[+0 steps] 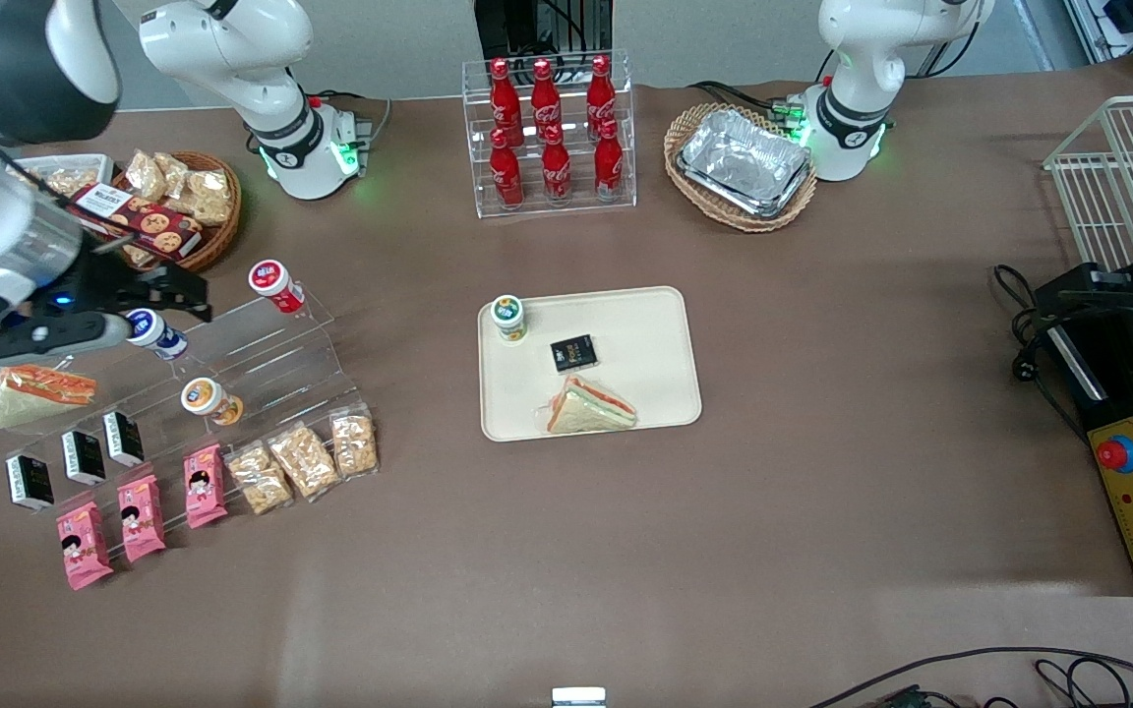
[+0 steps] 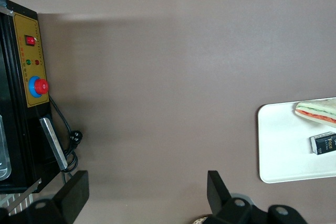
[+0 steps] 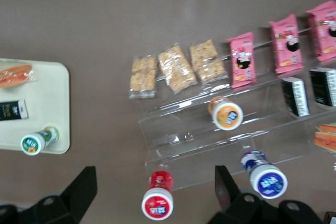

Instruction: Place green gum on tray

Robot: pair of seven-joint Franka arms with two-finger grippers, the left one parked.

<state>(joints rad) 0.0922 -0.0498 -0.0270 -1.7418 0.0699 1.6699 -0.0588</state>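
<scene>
The green gum [image 1: 508, 318] stands upright on the tray [image 1: 650, 315], in the corner that is farther from the front camera and toward the working arm's end of the table. Its base touches the tray surface just inside the rim, and in the right wrist view the canister [image 3: 37, 141] sits right at the edge of the tray [image 3: 58, 93]. Also on the tray lie a small black packet [image 1: 573, 353] and a wrapped sandwich [image 1: 588, 407] nearer the front camera; the sandwich is cut off at the frame edge in both wrist views.

The gripper [image 1: 168, 292] hangs above the clear acrylic step display [image 1: 262, 364], well apart from the tray, with its fingers spread wide and holding nothing (the right wrist view shows the two dark fingers [image 3: 81, 184] with open space between them). Much of the working arm runs out of the front picture, and it covers part of a wicker basket [image 1: 203, 211] of snacks.

Under the gripper, a blue-lidded canister [image 1: 155, 332] is partly hidden by the fingers in the front view. A red-lidded canister [image 1: 274, 284] and an orange-lidded canister [image 1: 209, 400] rest on the steps. Pink packets [image 1: 142, 516], clear bags of crackers [image 1: 303, 460] and black boxes [image 1: 83, 457] line the lower steps; their print is too small to read.
</scene>
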